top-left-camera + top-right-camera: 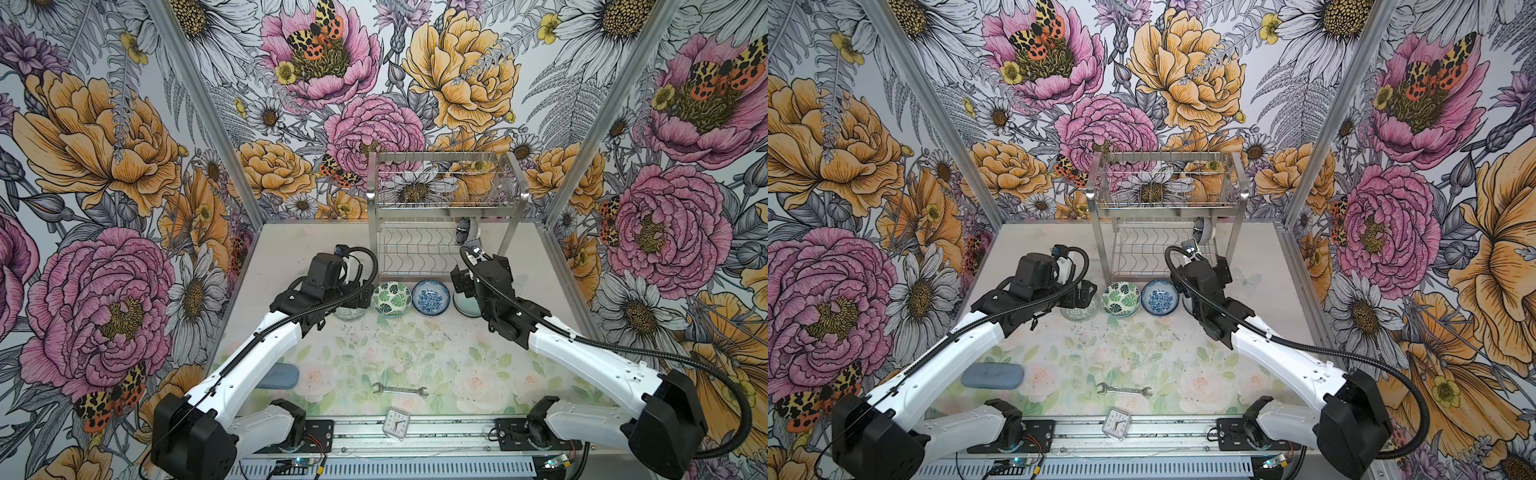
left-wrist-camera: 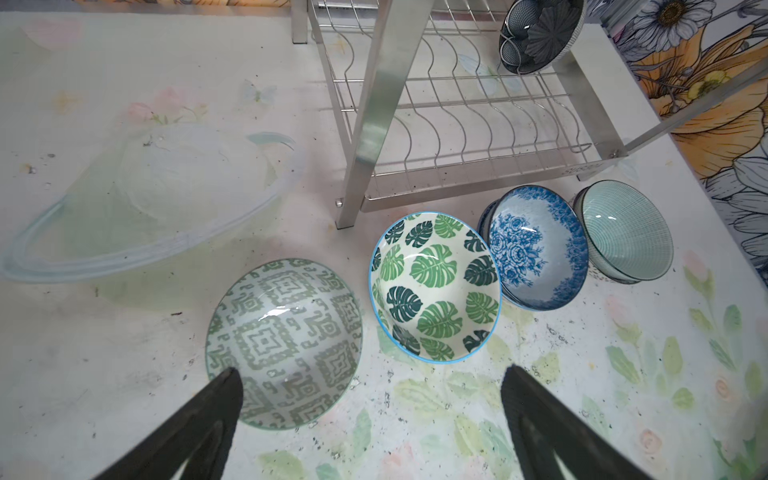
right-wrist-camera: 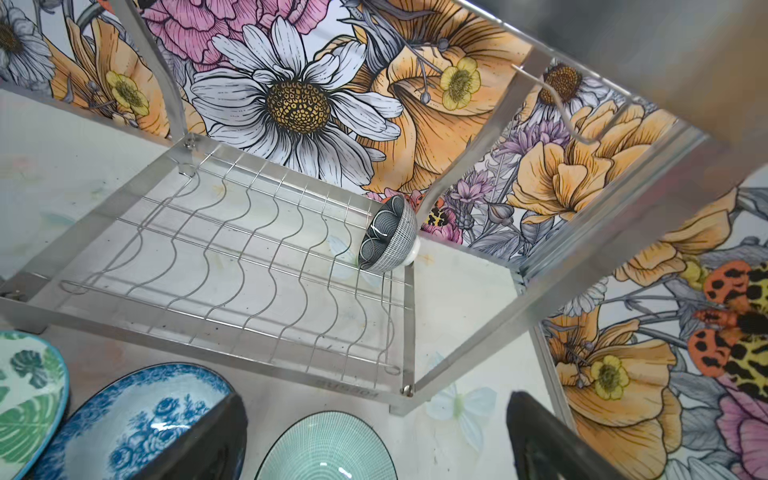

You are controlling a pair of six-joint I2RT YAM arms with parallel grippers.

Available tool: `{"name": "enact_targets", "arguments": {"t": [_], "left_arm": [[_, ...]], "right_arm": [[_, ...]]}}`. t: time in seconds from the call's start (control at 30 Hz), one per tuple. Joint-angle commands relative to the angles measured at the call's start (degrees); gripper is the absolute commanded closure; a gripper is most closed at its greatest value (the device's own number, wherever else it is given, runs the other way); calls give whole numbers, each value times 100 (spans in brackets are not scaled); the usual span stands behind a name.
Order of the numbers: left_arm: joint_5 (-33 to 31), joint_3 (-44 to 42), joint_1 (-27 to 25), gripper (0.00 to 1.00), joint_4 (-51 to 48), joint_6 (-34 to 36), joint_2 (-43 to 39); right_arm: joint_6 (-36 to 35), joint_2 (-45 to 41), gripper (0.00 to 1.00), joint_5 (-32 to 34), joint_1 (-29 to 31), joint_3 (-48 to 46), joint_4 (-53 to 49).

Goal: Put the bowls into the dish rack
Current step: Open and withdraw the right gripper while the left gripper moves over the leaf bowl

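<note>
Floral wallpaper is wrapping the cell on three sides, and the pale table (image 1: 415,353) is carrying the dish rack (image 1: 446,210) at its far edge, with four bowls sitting in a row just in front of the rack's lower tier. One dark grey bowl (image 3: 388,235) is already standing on edge in the wavy wires at the right end of that tier. In the row, from left to right in both top views, a grey-green patterned bowl (image 2: 286,340), a leaf-print bowl (image 2: 436,286), a blue floral bowl (image 2: 536,249) and a celadon bowl (image 2: 627,232) are resting mouth up on the table, the last three sitting close together. The left fingers (image 2: 199,428) are hanging spread wide and holding nothing. The patterned bowl is lying just ahead of them and off toward one finger, whose tip is overlapping its near rim, while the other finger is hanging over bare table. The right fingers (image 3: 199,444) are likewise gaping and empty. The celadon bowl (image 3: 328,449) is lying almost centred between them, and one finger is overlapping the blue floral bowl's rim. Being round, the bowls are offering no long axis, so the coming grasp is probably turning on which rim is easiest to reach. By that measure the right arm is looking nearer both to a bowl and to the free slots beside the dark one.
</note>
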Motion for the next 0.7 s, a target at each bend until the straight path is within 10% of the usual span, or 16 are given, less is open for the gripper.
{"name": "enact_targets", "arguments": {"t": [0.0, 0.47, 0.67], "left_arm": [[-254, -104, -225, 1, 661, -243, 449], [-417, 391, -423, 4, 1079, -69, 1947], [-374, 623, -423, 23, 1078, -31, 2296]], "right_arm": [[479, -176, 0, -373, -127, -97, -340], [468, -26, 0, -703, -807, 133, -495], [476, -12, 0, -710, -904, 144, -494]]}}
